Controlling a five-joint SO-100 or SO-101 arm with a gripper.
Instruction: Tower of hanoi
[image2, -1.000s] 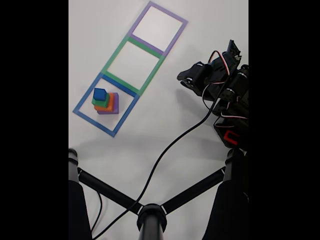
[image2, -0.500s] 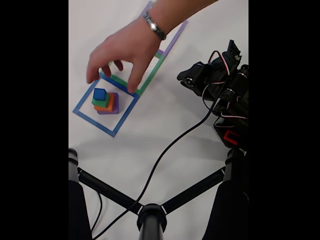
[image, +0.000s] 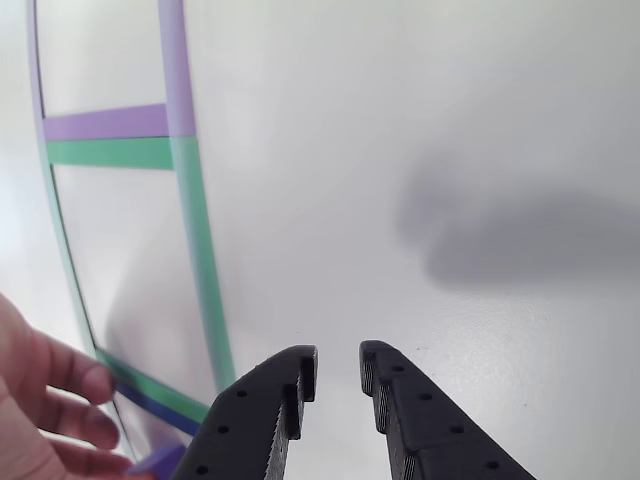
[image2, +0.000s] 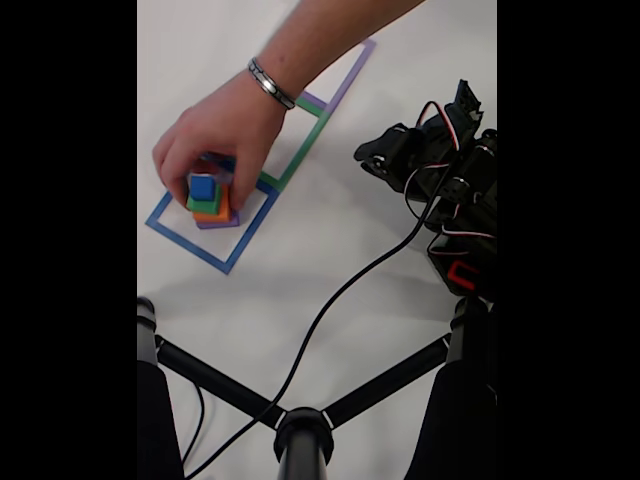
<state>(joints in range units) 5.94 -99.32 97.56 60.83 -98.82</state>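
Observation:
A stack of coloured blocks (image2: 208, 200), blue on top, then green, orange and purple, stands inside the blue tape square (image2: 190, 243) in the fixed view. A person's hand (image2: 215, 130) reaches in from the top and closes its fingers around the stack. My gripper (image2: 368, 158) rests at the right, well away from the blocks. Seen in the other view, the gripper (image: 338, 350) has its black fingers a narrow gap apart with nothing between them, and the hand (image: 30, 400) shows at the lower left.
A green tape square (image2: 300, 150) and a purple tape square (image2: 352, 70) continue the row toward the upper right. A black cable (image2: 340, 290) crosses the white table to a black stand (image2: 300, 430) at the bottom. The arm's body (image2: 465, 220) fills the right side.
A hand entered from the top and has moved down-left onto the block stack, now gripping it. The arm has not moved.

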